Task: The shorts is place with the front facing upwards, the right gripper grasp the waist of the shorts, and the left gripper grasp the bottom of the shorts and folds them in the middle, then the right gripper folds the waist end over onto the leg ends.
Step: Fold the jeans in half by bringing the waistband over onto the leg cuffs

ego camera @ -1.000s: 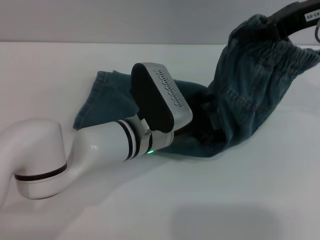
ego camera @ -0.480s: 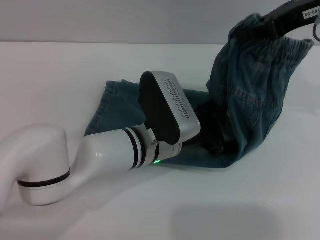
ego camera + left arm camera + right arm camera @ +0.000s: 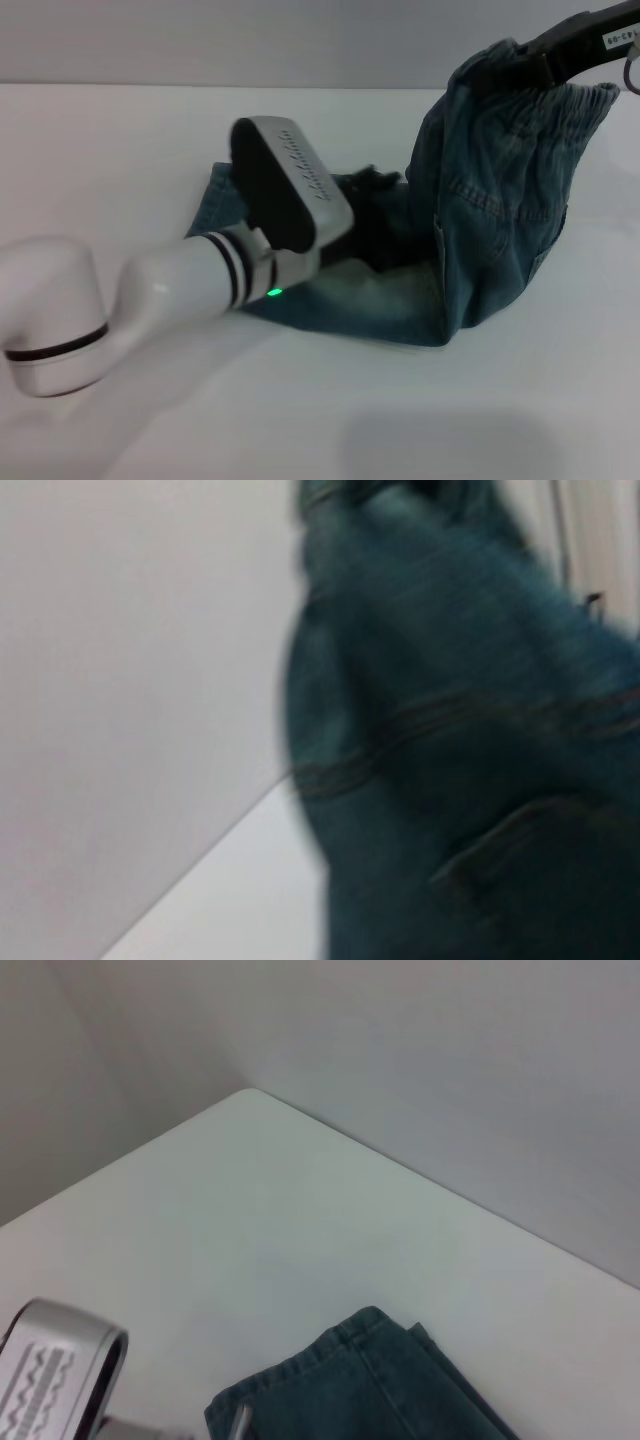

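Two end effectors work the shorts (image 3: 480, 220): the right end effector (image 3: 520, 58) at 2 o'clock pinches the waist (image 3: 560, 95) aloft; the left end effector (image 3: 375, 215) moves over the legs, wide open. A weak pinch could drop the waist short of the leg ends (image 3: 215, 200) on the surface (image 3: 120, 140).

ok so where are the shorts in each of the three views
Head view: the shorts run from centre to upper right, waist lifted by the right end effector.
Left wrist view: denim fills the right half, close up.
Right wrist view: a folded corner at the bottom edge.
Shared landmark: the white table, also.
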Robot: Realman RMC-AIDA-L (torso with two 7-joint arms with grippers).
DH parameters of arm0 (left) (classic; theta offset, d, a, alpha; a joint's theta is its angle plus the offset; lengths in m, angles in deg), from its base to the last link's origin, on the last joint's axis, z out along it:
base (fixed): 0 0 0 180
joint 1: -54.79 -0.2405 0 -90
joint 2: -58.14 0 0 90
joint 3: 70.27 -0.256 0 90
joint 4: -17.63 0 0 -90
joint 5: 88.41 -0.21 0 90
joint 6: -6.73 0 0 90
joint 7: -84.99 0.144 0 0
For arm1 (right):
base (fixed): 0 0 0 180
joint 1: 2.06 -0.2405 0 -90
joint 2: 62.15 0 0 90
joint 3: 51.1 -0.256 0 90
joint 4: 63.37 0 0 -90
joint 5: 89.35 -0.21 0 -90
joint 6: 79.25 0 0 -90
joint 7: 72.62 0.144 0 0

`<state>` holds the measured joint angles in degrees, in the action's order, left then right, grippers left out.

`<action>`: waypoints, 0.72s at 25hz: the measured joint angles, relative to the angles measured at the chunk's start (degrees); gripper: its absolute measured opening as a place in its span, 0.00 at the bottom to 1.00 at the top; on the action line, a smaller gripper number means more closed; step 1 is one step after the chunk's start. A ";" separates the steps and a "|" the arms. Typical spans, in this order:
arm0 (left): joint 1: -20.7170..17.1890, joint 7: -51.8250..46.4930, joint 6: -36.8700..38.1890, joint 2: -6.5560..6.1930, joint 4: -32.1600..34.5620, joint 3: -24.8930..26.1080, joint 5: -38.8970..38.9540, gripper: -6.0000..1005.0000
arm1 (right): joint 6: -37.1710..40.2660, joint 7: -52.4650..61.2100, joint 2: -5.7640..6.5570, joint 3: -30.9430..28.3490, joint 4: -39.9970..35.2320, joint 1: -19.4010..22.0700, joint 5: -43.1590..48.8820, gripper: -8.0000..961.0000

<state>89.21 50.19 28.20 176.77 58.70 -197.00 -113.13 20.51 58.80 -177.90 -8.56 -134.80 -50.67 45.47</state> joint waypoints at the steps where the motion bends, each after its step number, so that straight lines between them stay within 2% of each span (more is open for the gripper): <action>1: -0.24 0.80 -0.37 -0.03 -0.38 0.94 -0.01 0.84 | 0.00 -0.07 -0.01 0.00 0.05 0.06 -0.09 0.03; 9: -2.69 6.57 -4.19 -0.16 -1.14 8.96 -0.05 0.84 | 0.01 -1.31 -0.19 0.07 1.69 0.33 -1.17 0.03; 18: -5.71 10.42 -2.37 0.15 -1.28 23.42 0.44 0.84 | -3.82 -3.06 -0.47 4.03 1.75 -0.29 -6.39 0.04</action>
<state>83.49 60.61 25.83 176.93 57.42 -173.59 -112.69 16.69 55.74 -178.36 -4.53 -133.04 -50.96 39.08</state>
